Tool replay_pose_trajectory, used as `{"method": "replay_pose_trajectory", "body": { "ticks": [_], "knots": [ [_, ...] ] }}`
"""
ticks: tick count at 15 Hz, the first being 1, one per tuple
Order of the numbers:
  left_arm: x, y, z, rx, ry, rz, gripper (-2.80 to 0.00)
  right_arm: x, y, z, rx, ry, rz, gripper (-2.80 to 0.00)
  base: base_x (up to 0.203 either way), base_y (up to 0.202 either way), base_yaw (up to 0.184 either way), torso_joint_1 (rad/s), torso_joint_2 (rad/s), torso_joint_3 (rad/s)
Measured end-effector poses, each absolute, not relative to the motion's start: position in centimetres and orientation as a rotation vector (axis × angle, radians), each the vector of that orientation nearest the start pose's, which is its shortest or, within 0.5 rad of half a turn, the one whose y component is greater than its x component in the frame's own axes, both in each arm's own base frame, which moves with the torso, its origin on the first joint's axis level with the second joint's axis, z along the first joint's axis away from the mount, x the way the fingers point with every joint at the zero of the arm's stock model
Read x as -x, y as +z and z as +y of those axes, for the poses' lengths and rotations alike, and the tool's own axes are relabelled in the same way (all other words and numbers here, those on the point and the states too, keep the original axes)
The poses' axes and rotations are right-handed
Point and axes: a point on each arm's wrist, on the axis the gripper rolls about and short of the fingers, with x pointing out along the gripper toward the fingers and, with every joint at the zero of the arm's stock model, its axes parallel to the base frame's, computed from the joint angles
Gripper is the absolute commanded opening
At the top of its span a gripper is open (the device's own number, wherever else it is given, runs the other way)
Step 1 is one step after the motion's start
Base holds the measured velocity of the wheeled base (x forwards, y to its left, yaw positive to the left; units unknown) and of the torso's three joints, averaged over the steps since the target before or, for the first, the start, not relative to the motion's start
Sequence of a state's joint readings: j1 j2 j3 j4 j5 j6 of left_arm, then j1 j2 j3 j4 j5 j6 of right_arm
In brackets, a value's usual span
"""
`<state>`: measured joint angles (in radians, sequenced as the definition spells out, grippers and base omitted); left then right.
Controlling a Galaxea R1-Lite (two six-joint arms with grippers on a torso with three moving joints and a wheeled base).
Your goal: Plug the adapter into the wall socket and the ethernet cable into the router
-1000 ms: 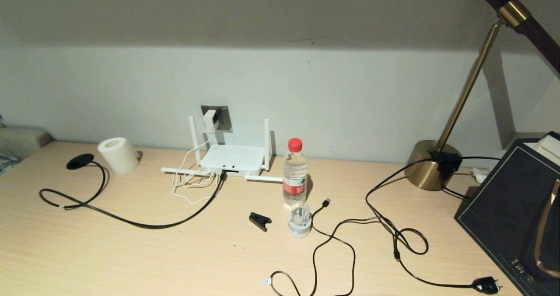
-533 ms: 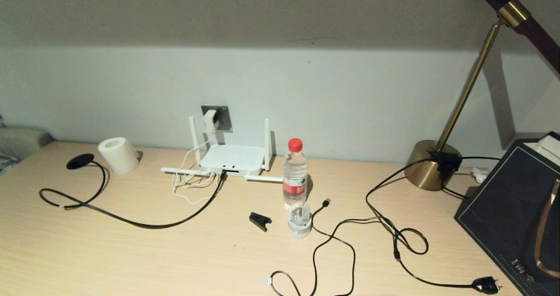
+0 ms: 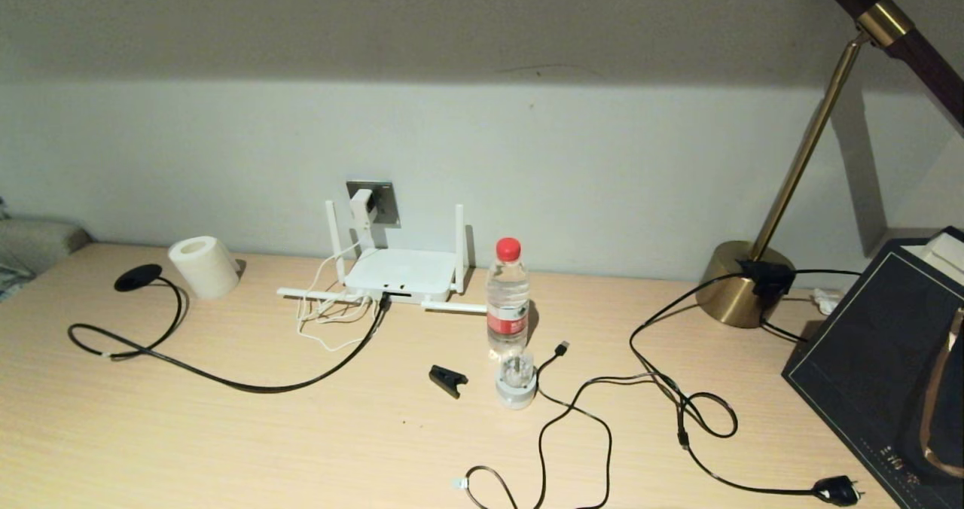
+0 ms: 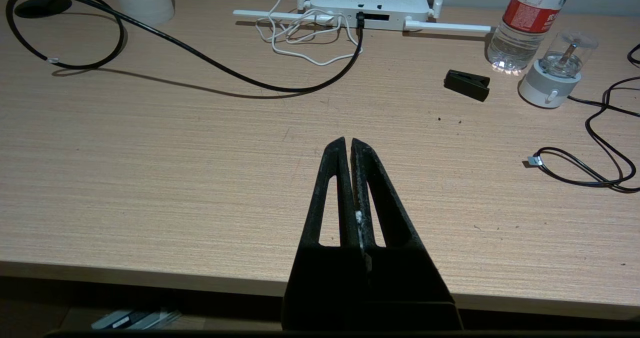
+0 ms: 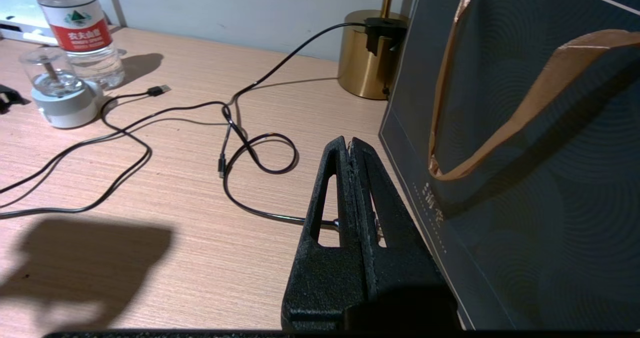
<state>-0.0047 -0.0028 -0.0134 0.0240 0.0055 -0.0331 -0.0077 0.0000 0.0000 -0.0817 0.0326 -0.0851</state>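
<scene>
adapter (image 3: 361, 206), a small white boxy plug, sits seated on the grey wall socket (image 3: 380, 202) at the back wall, its thin white cord dropping in loose loops to the white router (image 3: 401, 272) on the table (image 3: 226, 449). ethernet cable (image 3: 226, 381), thick and black, runs from a loop on the table into a dark port on the router's near edge, so both connections look made, judging from how things lie. left end effector (image 4: 347, 143) hangs over the table's near edge with its black fingers pressed together and nothing between them; the router and both cords lie well ahead of it, far across the table. right end effector (image 5: 349, 143) is likewise closed and empty, beside a dark paper bag (image 5: 525, 153), with the thinner black usb cable (image 5: 165, 89) and the water bottle (image 5: 80, 28) ahead of it and the router barely in view beyond. adapter would likely handle as light and rigid, best held by its flat sides rather than the limp cord. ethernet cable looks springy and fairly stiff, best taken just behind the connector, where its small clip would be the fragile part. router seems light enough to slide if pushed, its two rear antennas upright, two front ones lying flat on the table.
</scene>
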Motion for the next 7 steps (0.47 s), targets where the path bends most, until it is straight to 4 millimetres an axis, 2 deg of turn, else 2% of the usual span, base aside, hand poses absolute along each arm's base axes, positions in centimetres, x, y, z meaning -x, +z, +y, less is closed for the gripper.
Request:
{"method": "replay_pose_trajectory", "body": {
  "ticks": [7],
  "knots": [
    [2.41, 7.66, 0.02, 0.033, 0.001, 0.008, -2.80, 2.31, 8.39, 0.07, 0.074, 0.012, -0.083, -2.80, 0.000, 0.000, 0.000, 0.000, 0.00, 0.000]
  ]
}}
